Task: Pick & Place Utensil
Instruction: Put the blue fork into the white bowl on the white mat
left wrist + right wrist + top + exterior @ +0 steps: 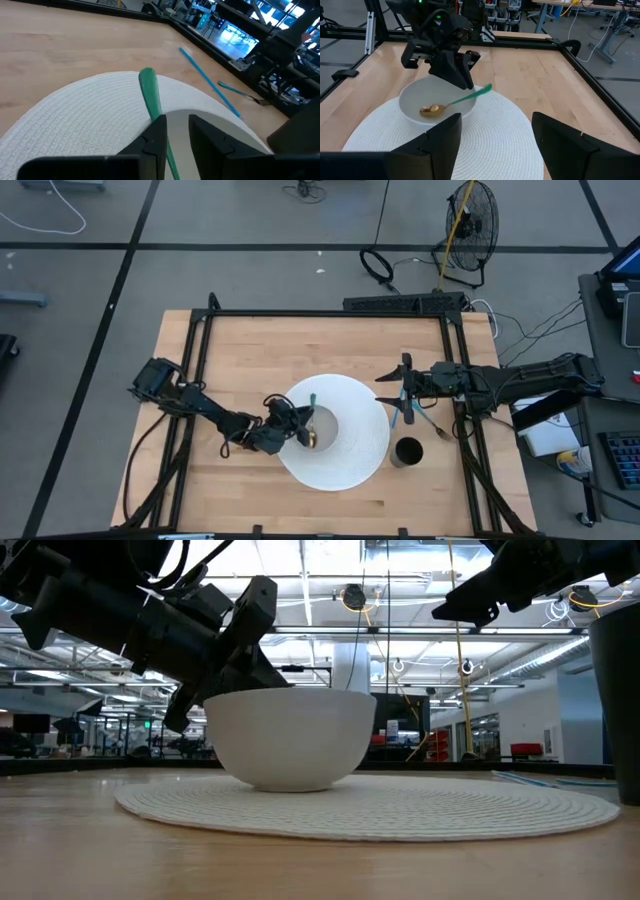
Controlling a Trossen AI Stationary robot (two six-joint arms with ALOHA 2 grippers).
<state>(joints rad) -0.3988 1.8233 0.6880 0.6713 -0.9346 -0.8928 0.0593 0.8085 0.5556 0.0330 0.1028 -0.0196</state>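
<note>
A spoon with a gold bowl [431, 109] and a green handle [472, 94] lies in the white bowl [410, 102] on the left part of the round white mat [350, 455]. Its gold end rests on the bowl's floor and its handle leans on the rim. My left gripper [177, 132] stands at the bowl's left rim, open, one finger on each side of the green handle [149, 90]. My right gripper [396, 392] hovers open above the table at the mat's right edge, with nothing between its fingers. My left gripper has its fingers on either side of the spoon's green handle [161, 131], at the middle of its length, coming slanting down from the table's left. A gap shows between the fingers. The handle runs close along one finger [155, 137]; whether it touches it, I cannot tell.
A dark cup [407, 452] stands at the mat's near right. A blue straw-like stick [205, 76] and a blue-handled fork [240, 91] lie on the wood right of the mat, below my right gripper. A black frame [330, 312] borders the table.
</note>
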